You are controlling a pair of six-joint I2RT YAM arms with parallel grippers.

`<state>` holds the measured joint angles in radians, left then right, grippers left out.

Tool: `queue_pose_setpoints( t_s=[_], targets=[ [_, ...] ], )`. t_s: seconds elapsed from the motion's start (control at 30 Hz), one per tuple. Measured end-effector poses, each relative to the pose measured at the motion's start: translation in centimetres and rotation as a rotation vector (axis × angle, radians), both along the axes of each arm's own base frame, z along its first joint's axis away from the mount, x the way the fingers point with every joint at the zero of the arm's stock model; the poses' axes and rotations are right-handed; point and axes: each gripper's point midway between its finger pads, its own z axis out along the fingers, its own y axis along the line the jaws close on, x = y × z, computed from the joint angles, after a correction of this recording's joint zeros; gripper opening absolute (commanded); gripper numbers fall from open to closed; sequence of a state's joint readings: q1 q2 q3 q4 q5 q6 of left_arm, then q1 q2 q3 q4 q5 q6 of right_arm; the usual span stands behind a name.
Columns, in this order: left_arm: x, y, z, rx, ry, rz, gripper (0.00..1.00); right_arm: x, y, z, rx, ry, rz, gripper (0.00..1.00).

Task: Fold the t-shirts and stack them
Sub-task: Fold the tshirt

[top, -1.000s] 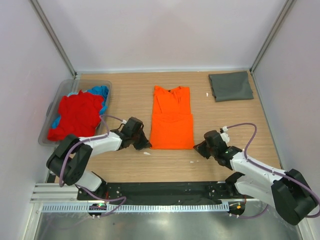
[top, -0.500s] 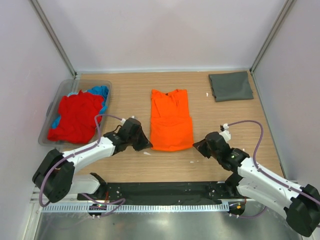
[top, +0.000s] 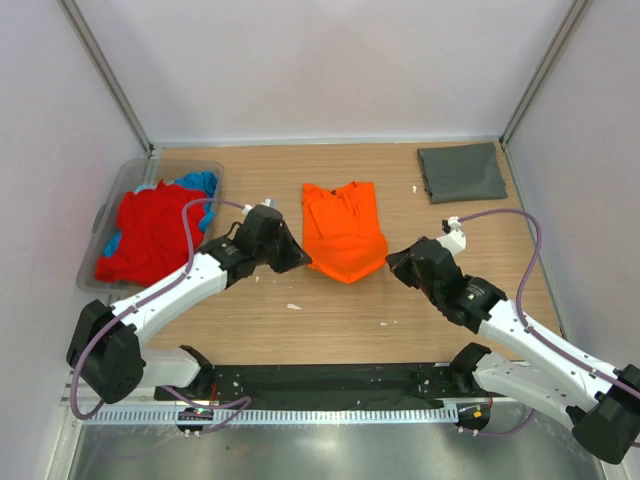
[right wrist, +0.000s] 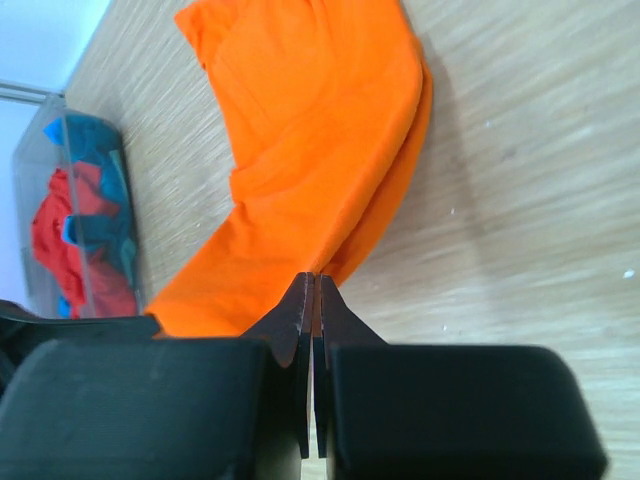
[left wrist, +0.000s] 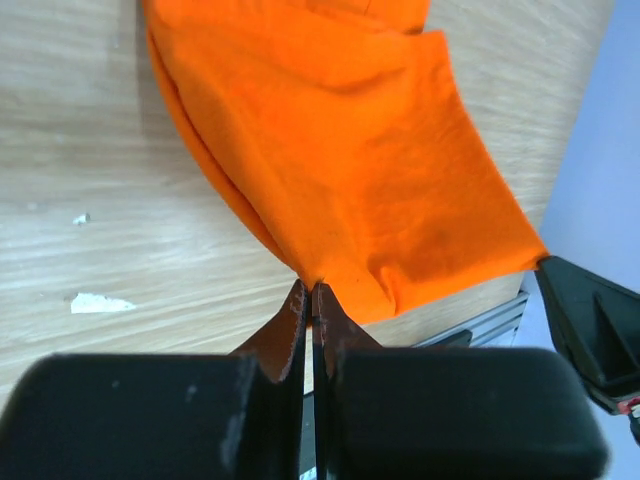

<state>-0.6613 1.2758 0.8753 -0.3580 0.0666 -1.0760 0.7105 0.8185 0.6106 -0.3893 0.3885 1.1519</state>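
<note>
T-shirts come first: the orange t-shirt [top: 340, 225] sits mid-table, its collar end flat on the wooden table [top: 330, 330] and its near hem raised off the wood, sagging into a shallow V between the two grippers. The left gripper [top: 297, 258] is at the shirt's near left corner, and the left wrist view shows its fingers [left wrist: 287, 335] pressed together with orange cloth pinched at their tips. The right gripper [top: 392, 262] is at the near right corner and is clamped the same way, its fingers [right wrist: 288, 322] meeting on the cloth's edge (no gap shows between them in either wrist view).

Well to the right of the orange t-shirt and farther back, a dark grey t-shirt [top: 460, 172] lies folded flat near the table's far right corner. To the shirt's left stands a clear plastic tub [top: 128, 180] holding a crumpled red t-shirt [top: 150, 230] with a blue t-shirt [top: 200, 183] showing at its far edge. A small white scrap [top: 293, 306] lies on the wood just nearer than the raised hem.
</note>
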Motion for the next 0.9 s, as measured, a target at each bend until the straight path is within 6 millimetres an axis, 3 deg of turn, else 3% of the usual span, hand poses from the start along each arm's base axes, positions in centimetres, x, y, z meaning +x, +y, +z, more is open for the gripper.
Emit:
queue_pose_setpoints(
  t_s=[0.17,0.33,0.5,0.73,0.9],
  targets=[
    [4.5,0.0,2.9,0.006,-0.047,0.032,0.0,3.4,0.3,3.0,-0.11,-0.044,-0.016,0.01],
    [9.3,1.1,3.4,0.01,-0.049,0.076,0.0,8.3,-1.0,5.3,-0.154,-0.076,-0.07,0.01],
    [14.0,1.9,3.1,0.001,-0.038,0.096,0.0,13.1,-2.3,5.4,-0.169,-0.063,-0.083,0.01],
    [21.0,1.0,4.3,-0.072,-0.089,0.056,0.0,19.4,-2.4,5.4,-0.15,-0.076,-0.039,0.01],
    [25.3,0.6,2.9,-0.114,-0.1,0.03,0.0,23.6,-2.6,3.8,-0.122,-0.072,-0.006,0.01]
  ],
)
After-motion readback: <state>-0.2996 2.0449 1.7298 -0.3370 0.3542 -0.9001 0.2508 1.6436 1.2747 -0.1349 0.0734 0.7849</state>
